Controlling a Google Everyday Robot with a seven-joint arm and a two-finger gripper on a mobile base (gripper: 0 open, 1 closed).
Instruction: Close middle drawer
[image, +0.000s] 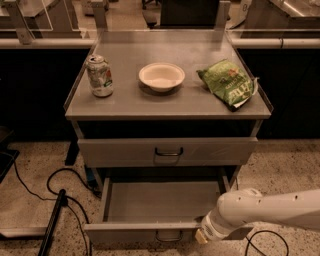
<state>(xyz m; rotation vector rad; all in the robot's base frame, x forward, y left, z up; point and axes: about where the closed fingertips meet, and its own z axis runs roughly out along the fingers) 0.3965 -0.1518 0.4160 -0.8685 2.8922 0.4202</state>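
Observation:
The middle drawer (160, 202) is pulled far out of the grey cabinet, its flat tray bare. Its low front panel (135, 232) runs along the bottom of the view, with a small dark loop handle (168, 236). My white arm (265, 212) reaches in from the right. The gripper (202, 235) is at the arm's end, against the right part of the drawer's front panel; its fingertips are in view.
The top drawer (167, 151) is shut, with a loop handle. On the cabinet top stand a can (99, 75), a white bowl (161, 76) and a green chip bag (228, 83). Black cables (55, 200) lie on the speckled floor at the left.

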